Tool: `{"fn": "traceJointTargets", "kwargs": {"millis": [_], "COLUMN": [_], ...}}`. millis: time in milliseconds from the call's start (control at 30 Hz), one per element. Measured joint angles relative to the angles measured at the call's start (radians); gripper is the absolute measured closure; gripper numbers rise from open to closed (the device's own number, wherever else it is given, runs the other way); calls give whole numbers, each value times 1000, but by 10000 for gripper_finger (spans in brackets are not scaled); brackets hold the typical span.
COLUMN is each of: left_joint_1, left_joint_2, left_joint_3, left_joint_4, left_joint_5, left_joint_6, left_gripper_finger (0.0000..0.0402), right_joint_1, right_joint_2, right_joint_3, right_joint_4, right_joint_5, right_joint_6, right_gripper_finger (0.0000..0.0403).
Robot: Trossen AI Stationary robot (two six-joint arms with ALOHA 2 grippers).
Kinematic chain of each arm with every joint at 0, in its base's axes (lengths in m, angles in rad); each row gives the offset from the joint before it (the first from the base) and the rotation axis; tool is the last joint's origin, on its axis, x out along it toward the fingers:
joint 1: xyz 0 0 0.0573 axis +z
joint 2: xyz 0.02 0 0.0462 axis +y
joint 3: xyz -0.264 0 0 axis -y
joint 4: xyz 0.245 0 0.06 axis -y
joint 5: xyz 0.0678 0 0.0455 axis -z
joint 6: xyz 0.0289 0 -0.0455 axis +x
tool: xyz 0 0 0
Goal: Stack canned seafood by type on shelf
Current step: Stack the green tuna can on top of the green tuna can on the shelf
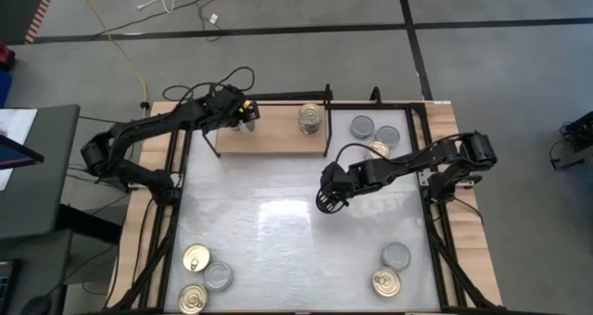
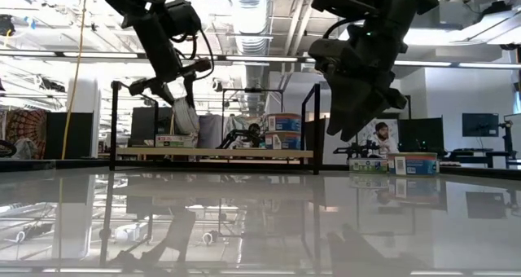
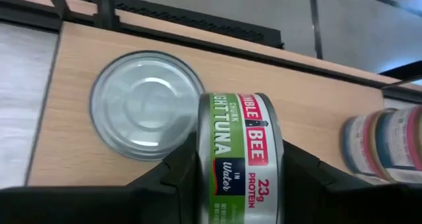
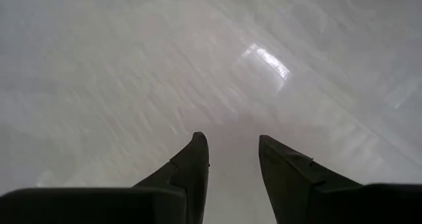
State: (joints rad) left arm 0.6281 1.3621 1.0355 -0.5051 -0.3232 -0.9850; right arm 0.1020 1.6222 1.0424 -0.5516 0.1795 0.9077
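The shelf (image 1: 269, 139) is a light wooden board in a black wire frame at the table's far side. A silver-topped can (image 3: 146, 105) lies flat on its left part, and a stack of cans (image 1: 311, 118) stands toward its right end. My left gripper (image 1: 243, 116) hangs over the shelf's left part, shut on a green-and-red labelled tuna can (image 3: 242, 159). This can is just beside and above the silver-topped one. My right gripper (image 4: 232, 159) is open over the bare white tabletop (image 1: 278, 232) near the middle, with nothing between its fingers. My left gripper pinches the tuna can between its two fingers (image 3: 177, 178), one on each flat end. The can's labelled side wall (image 3: 227, 128) faces toward the wrist. The fingers slant down from the table's left and near side. The can is turned on its edge, held above the shelf board.
Three cans (image 1: 374, 135) lie on the table right of the shelf. Three more (image 1: 200, 278) lie at the near left corner and two (image 1: 391, 269) at the near right. The shelf's black wire uprights (image 1: 326, 93) stand around the board.
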Motion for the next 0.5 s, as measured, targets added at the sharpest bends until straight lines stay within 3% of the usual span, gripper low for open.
{"fn": "traceJointTargets", "kwargs": {"millis": [500], "left_joint_1": [-66], "left_joint_2": [-32], "left_joint_3": [0], "left_joint_4": [185], "left_joint_5": [6], "left_joint_6": [-39], "left_gripper_finger": [269], "right_joint_1": [1], "right_joint_2": [-4], "right_joint_3": [0], "right_joint_4": [0], "right_joint_5": [0], "right_joint_6": [0], "right_gripper_finger": [246]}}
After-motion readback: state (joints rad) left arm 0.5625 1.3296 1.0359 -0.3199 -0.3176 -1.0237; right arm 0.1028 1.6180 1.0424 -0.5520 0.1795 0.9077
